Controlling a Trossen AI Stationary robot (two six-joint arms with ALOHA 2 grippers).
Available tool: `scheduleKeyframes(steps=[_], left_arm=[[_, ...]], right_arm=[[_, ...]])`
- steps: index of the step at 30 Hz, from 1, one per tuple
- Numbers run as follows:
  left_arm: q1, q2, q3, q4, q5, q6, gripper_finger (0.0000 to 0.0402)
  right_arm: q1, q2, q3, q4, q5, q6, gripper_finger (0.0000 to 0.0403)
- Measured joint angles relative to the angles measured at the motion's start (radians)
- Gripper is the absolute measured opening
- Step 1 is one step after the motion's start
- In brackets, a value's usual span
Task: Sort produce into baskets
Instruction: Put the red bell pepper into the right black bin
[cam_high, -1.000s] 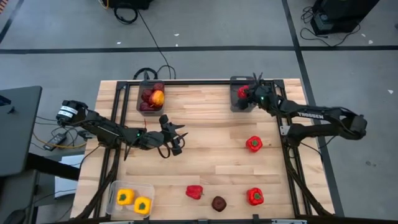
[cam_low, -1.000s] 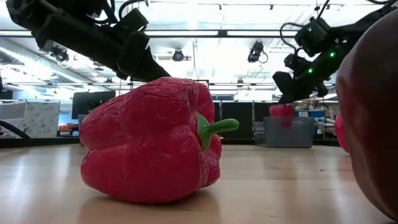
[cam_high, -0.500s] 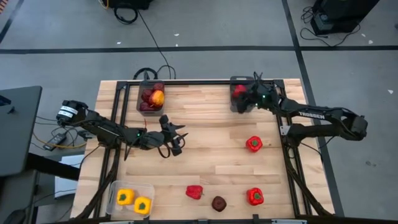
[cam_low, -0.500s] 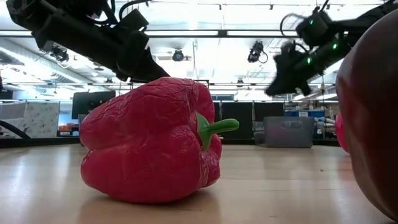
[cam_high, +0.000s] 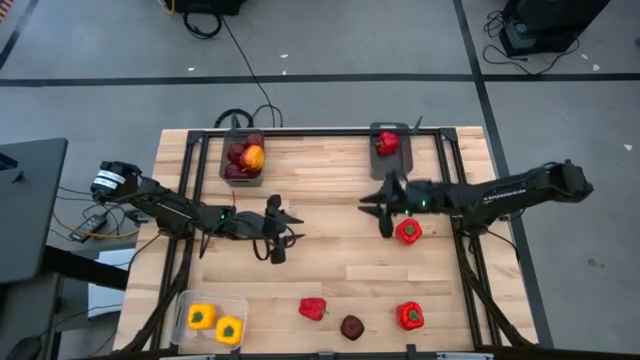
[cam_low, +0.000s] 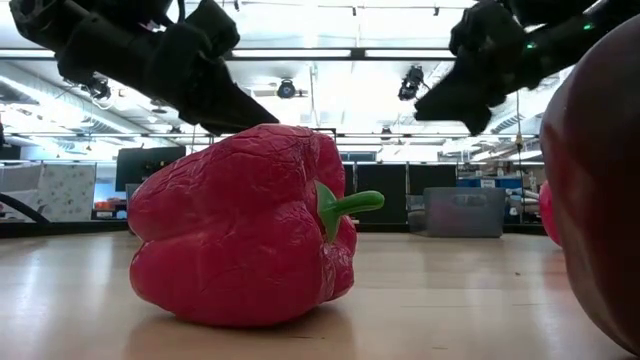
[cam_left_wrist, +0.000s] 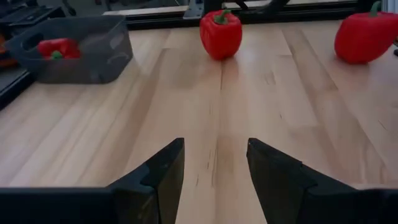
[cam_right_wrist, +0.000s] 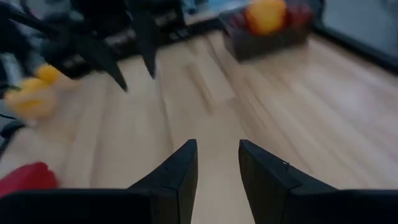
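The right gripper (cam_high: 384, 212), fingers apart and empty, hovers just beside a red pepper (cam_high: 407, 232) on the table; light, hard and probably slick, it seems best pinched across its lobed body.

A robotics lab or open workshop hall: the pale wooden slatted table (cam_high: 330, 260) stands on a grey floor marked with dark tape lines (cam_high: 300, 78), black cables (cam_high: 245, 60) trail across it, and long ceiling strip lights (cam_low: 300, 52) run above dark monitors (cam_low: 150, 165).
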Motion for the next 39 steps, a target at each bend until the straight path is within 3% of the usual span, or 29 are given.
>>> scheduleKeyframes(steps=[4, 7, 14, 20, 25, 33, 39], left_arm=[[0.002, 0.000, 0.000, 0.025, -0.027, -0.003, 0.0182], [0.002, 0.000, 0.000, 0.022, -0.029, -0.024, 0.0182], [0.002, 0.000, 0.000, 0.010, -0.030, -0.051, 0.0182], [0.002, 0.000, 0.000, 0.019, -0.031, -0.051, 0.0182], [0.002, 0.000, 0.000, 0.012, -0.038, -0.058, 0.0182], [0.001, 0.014, 0.000, 0.004, -0.038, -0.084, 0.0182], [0.001, 0.075, 0.000, 0.016, -0.039, -0.084, 0.0182]], right_arm=[[0.111, 0.004, 0.000, -0.167, 0.152, 0.161, 0.0129], [0.167, 0.002, 0.019, -0.363, 0.169, 0.297, 0.0128], [0.316, 0.001, 0.227, -0.877, 0.302, 0.407, 0.0128], [0.412, 0.001, 0.337, -1.129, 0.228, 0.404, 0.0135], [0.463, 0.008, 0.337, -1.227, 0.194, 0.398, 0.0168], [0.501, 0.008, 0.330, -1.236, 0.260, 0.330, 0.0248], [0.502, 0.009, 0.268, -1.222, 0.219, 0.407, 0.0246]])
